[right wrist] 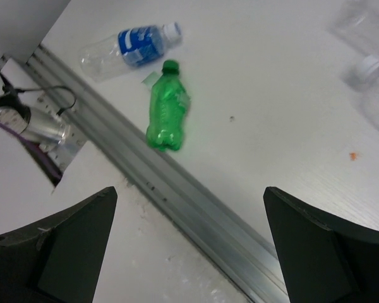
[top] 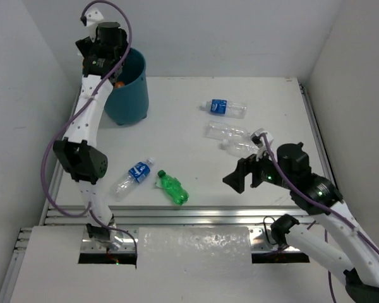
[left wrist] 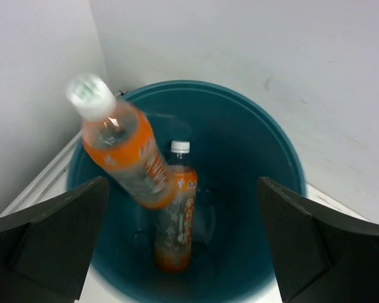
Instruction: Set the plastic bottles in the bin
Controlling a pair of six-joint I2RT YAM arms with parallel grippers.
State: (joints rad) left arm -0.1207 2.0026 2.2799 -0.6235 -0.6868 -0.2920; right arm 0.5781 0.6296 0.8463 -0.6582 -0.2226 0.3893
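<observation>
The jaws of the left gripper (left wrist: 183,189) are spread wide and nothing is held; both fingers (left wrist: 47,233) are seen well apart at the lower corners of the left wrist view. Between and below them, one orange-labelled bottle (left wrist: 123,154) is seen tilted, cap uppermost and blurred, clear of both fingers and over the mouth of the bin (left wrist: 265,132); it is judged to be dropping in. A second orange-labelled bottle (left wrist: 177,214) is already inside, leaning on the bin floor. The step in hand is therefore judged to be the release of the second bottle. The jaws of the right gripper (right wrist: 188,208) are likewise fully open and empty, and are held above the near edge of the table (right wrist: 271,126). Below them the green bottle (right wrist: 166,107) lies on its side, with a blue-labelled bottle (right wrist: 129,45) just beside its cap. Further out, in the top view, another blue-labelled bottle (top: 224,108) and two clear unlabelled bottles (top: 227,131) (top: 239,148) lie well apart from the bin. Five bottles remain to be moved. For the next move, a descent onto the green bottle is called for, with the open jaws set across its body before closing.
</observation>
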